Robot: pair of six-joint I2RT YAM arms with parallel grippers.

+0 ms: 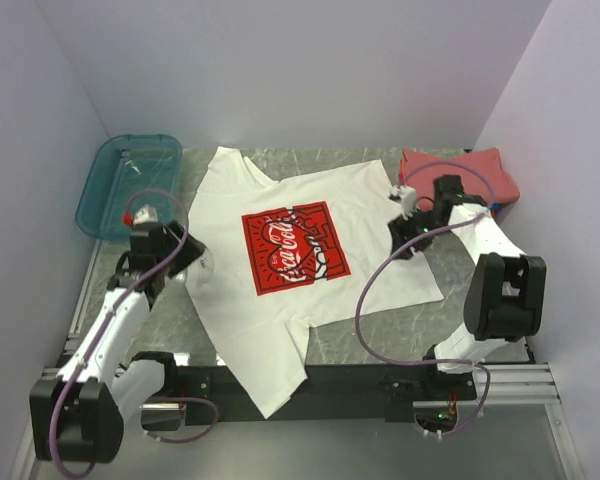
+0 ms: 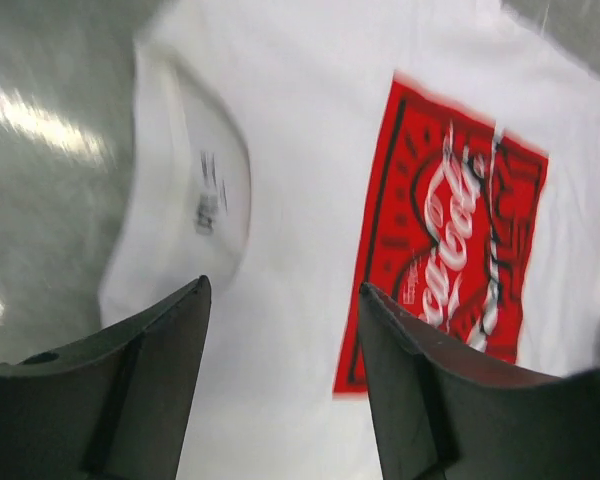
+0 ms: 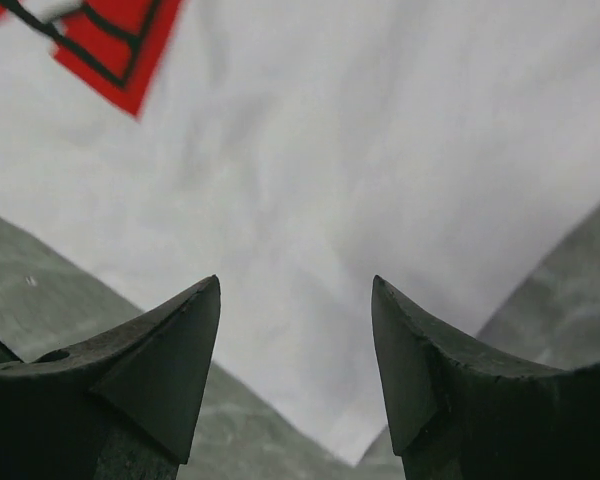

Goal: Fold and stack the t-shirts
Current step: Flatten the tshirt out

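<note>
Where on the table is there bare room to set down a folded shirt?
Bare table shows near right, between the white shirt and the right arm. Far corners are crowded: teal bin left, folded red shirts right.

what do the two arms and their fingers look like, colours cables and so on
Both the left arm and right arm have white shells on their links with black joint housings. A purple cable loops loosely along each. The fingers are dark, matte and wedge-shaped, tapering to blunt tips. A small white block with a red spot sits at the left wrist.
</note>
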